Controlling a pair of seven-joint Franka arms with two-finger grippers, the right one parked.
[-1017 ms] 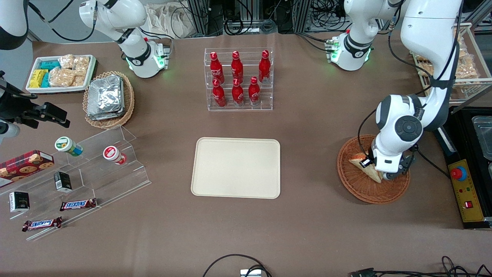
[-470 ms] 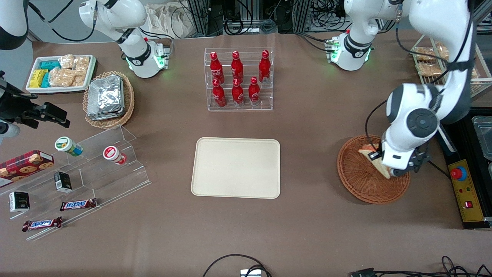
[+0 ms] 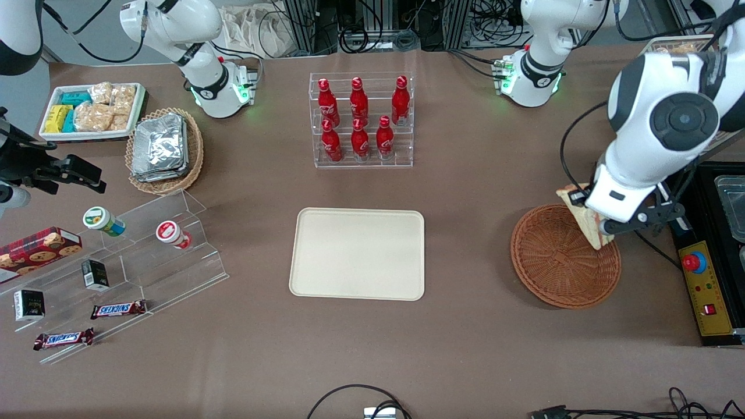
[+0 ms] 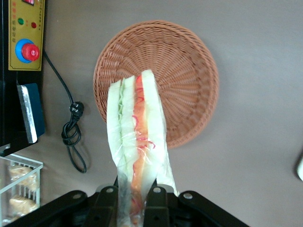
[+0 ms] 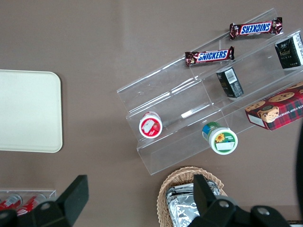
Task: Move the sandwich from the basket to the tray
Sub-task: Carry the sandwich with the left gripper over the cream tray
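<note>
One sandwich (image 4: 137,142) in pincer (image 4: 135,201) above basket (image 4: 189,85); tray (image 3: 357,254) bare

The tool (image 3: 605,228), clamping the sandwich (image 3: 582,215), hangs above the basket (image 3: 553,267). Open tabletop (image 3: 471,244) lies between basket and tray (image 3: 358,254); the bottle rack (image 3: 362,121) stands farther off.

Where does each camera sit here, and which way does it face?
Front view: high, facing the robots, looking down on tray, basket and both arms.
Left wrist view: on the working arm, looking down past the pincer, shut on the sandwich, to the basket.
Right wrist view: on the parked arm, over the acrylic stand; shares the tray.
</note>
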